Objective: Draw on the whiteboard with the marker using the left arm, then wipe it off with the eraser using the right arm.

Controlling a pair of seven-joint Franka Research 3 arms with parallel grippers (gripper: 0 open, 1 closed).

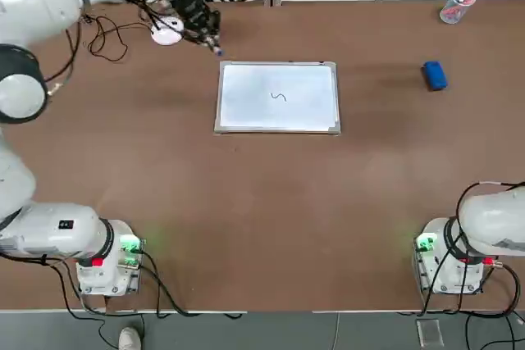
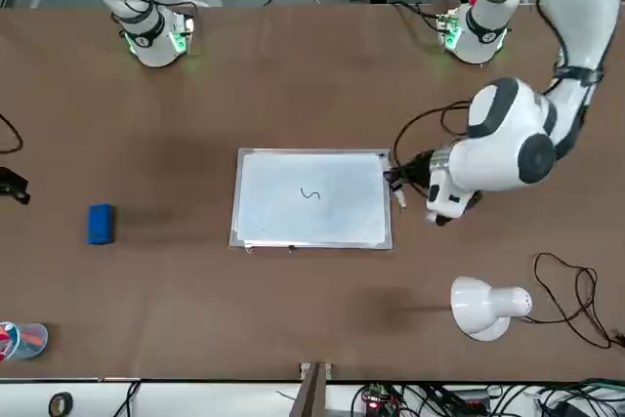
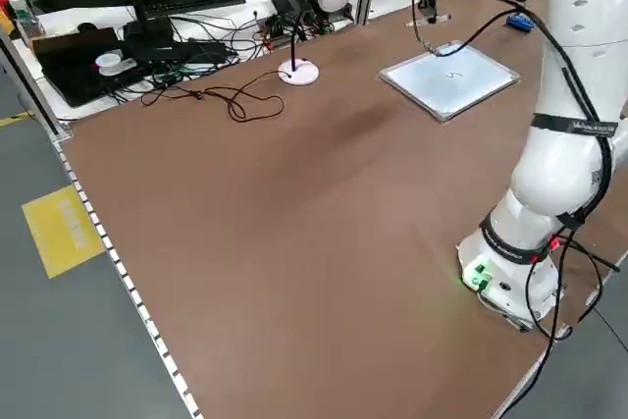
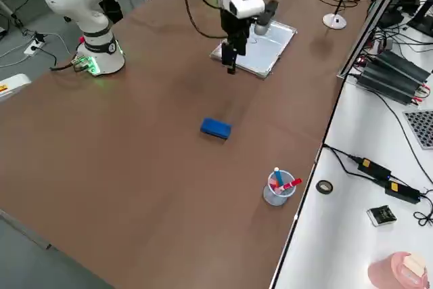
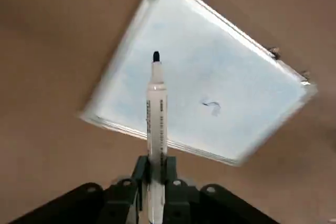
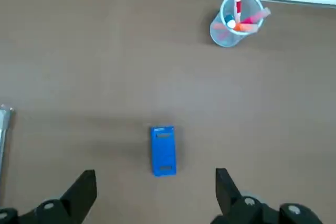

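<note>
A small squiggle is drawn on the flat white metal-framed whiteboard [image 1: 278, 97]. The left gripper [image 5: 156, 174] grips the slim white marker [image 5: 156, 109]. The right gripper [image 6: 156, 187] gapes above the unwiped blue block eraser [image 6: 163, 149].

Brown table [image 3: 255, 223], grey floor [image 3: 59, 340], cluttered white side bench [image 4: 365, 187].

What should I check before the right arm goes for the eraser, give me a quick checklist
1. Drawing done: a small squiggle sits on the whiteboard. Ok.
2. Marker secured: left gripper is shut on it, off the board's far left corner. Ok.
3. Right gripper ready: jaws wide, nothing between them. Ok.
4. Eraser reachable: lies flat on bare table, apart from the board, in line with the open jaws. Ok.
5. Clear cup of pens: well away from the eraser. Ok.
6. Gripper height above the eraser: well clear.
</note>
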